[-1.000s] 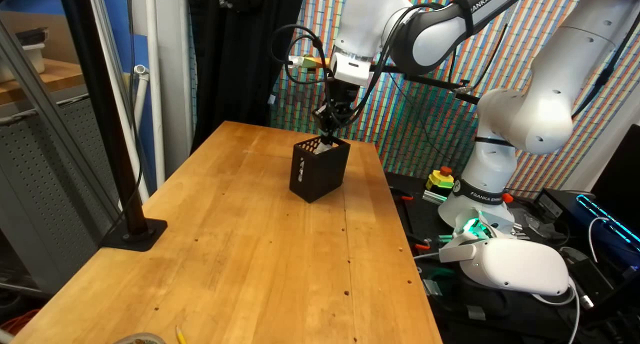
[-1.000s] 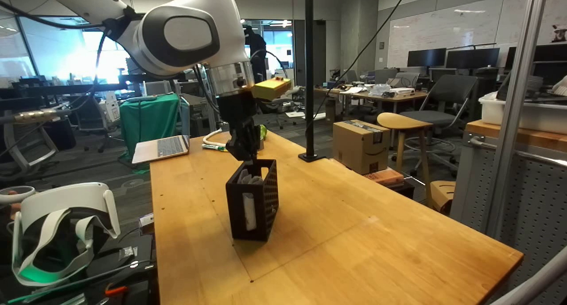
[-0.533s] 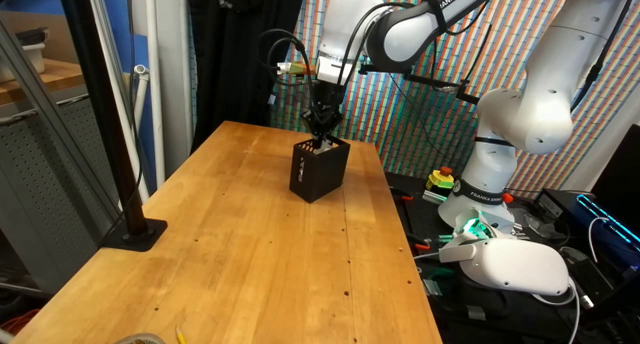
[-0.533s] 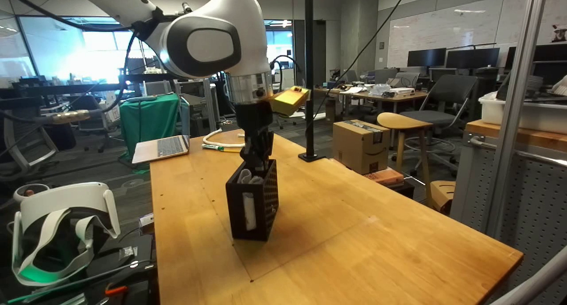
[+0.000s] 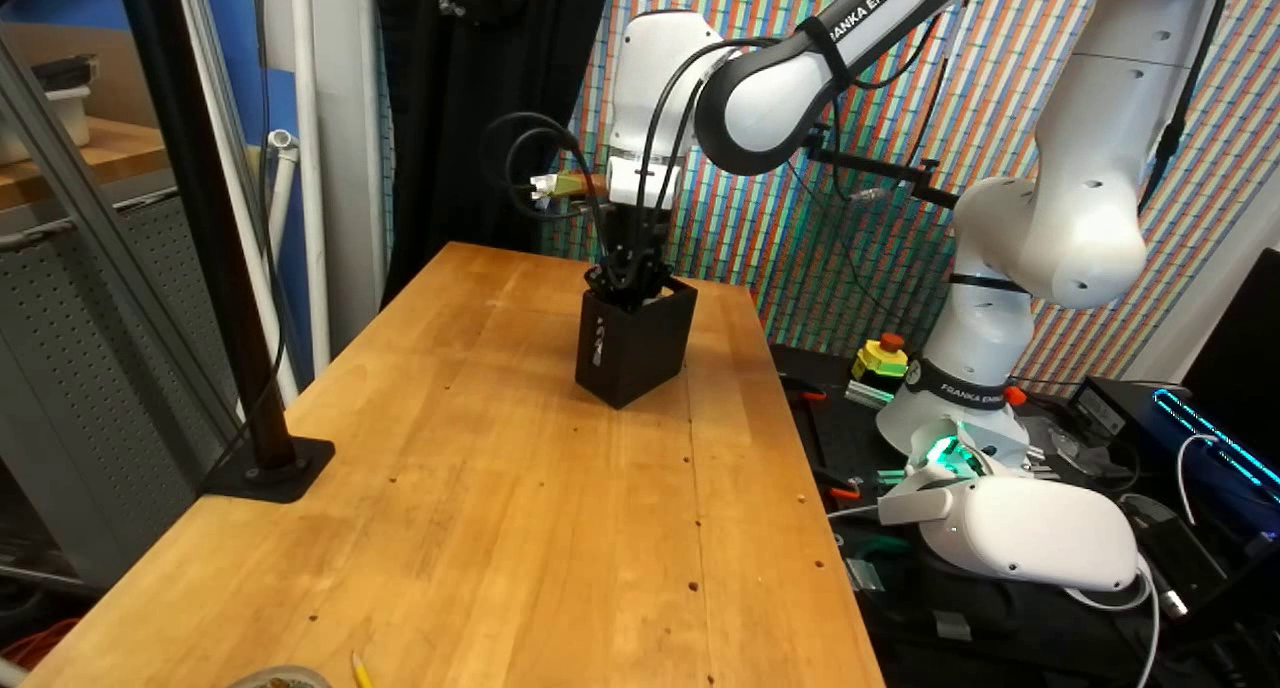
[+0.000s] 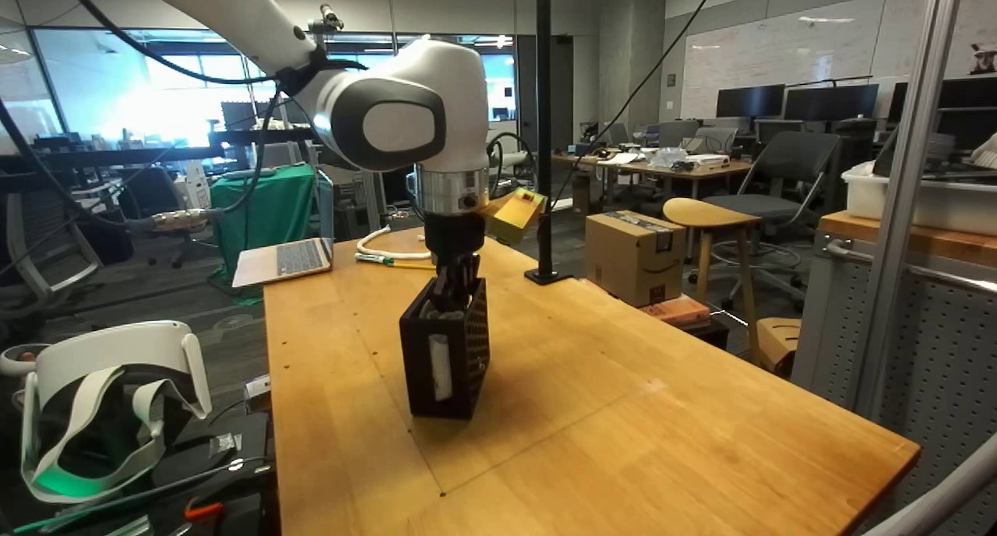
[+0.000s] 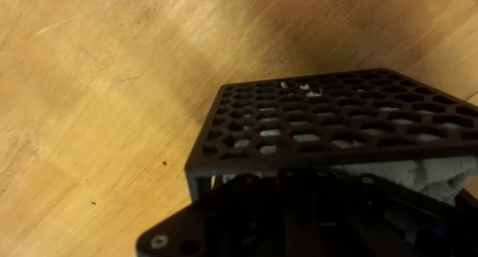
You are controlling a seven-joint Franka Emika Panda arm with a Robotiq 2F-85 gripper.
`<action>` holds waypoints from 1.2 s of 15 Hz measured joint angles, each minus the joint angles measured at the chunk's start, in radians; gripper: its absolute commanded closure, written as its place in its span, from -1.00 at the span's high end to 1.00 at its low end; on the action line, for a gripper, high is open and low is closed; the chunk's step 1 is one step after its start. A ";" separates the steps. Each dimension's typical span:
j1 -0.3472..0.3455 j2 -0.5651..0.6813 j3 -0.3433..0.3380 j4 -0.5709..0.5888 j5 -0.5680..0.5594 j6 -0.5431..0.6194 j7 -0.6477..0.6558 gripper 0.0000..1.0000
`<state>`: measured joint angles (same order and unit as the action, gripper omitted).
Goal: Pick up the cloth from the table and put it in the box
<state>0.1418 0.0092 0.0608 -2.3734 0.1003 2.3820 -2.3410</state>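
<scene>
Presently listed: one cloth (image 7: 442, 171), white, bunched, lodged inside the black box (image 5: 640, 353), which is stood upright on the table (image 6: 607, 435). One gripper (image 6: 450, 301), jaws closed, is placed within the box's mouth; whether any fabric is pinched cannot be told. By the wrist view, cloth is found just beside the gripper, on that view's right, toward one end of the mouth; its own long axis is not disclosed. Placement is judged all but complete. Next, a straight upward exit, parallel to the box's walls, seems called for; by sideways travel the box could be snagged or fabric dragged.
</scene>
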 measured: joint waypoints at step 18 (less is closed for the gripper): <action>-0.059 0.032 -0.002 -0.001 0.005 0.023 0.000 -0.90</action>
<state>0.0831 0.0408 0.0587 -2.3745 0.1058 2.4047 -2.3411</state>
